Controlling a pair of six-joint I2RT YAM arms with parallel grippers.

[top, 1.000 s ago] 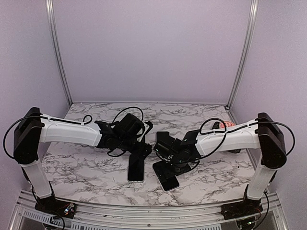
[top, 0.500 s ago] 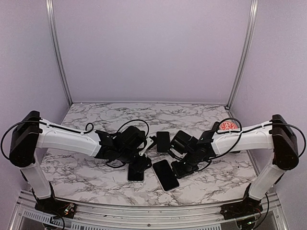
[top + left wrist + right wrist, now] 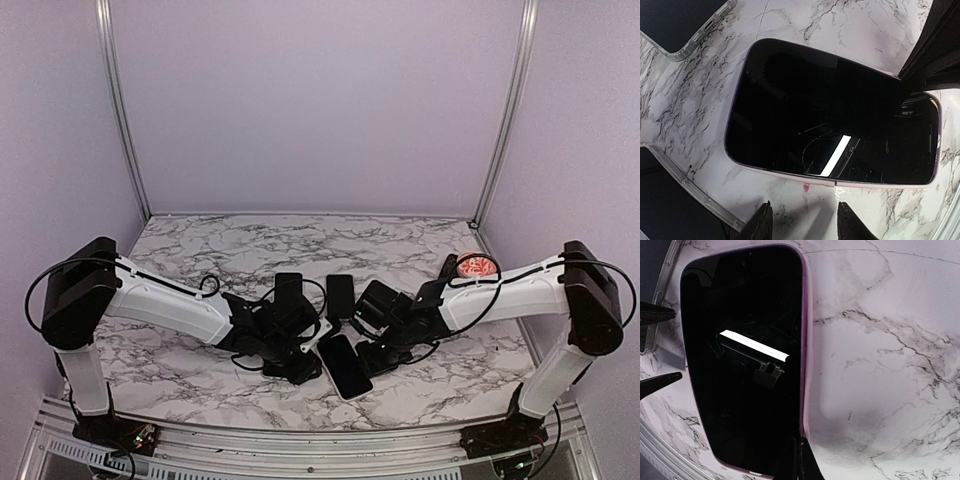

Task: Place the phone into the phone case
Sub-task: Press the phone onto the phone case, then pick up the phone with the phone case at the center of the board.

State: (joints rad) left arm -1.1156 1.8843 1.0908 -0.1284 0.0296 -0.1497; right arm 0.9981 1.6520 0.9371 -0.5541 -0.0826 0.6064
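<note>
Moved: left tool (image 3: 804,224) down beside phone (image 3: 835,130), parted | right tool (image 3: 797,460) closed | screen black, rim pink

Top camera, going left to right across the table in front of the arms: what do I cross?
left claw → phone → right claw → red-patterned round object. The dark slab behind the phone is left out because it overlaps the phone's place in the order.

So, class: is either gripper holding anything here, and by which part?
Nothing is held. The left gripper stands open beside the phone, with nothing between its fingers; the right gripper is shut on nothing, at the phone's edge.
</note>
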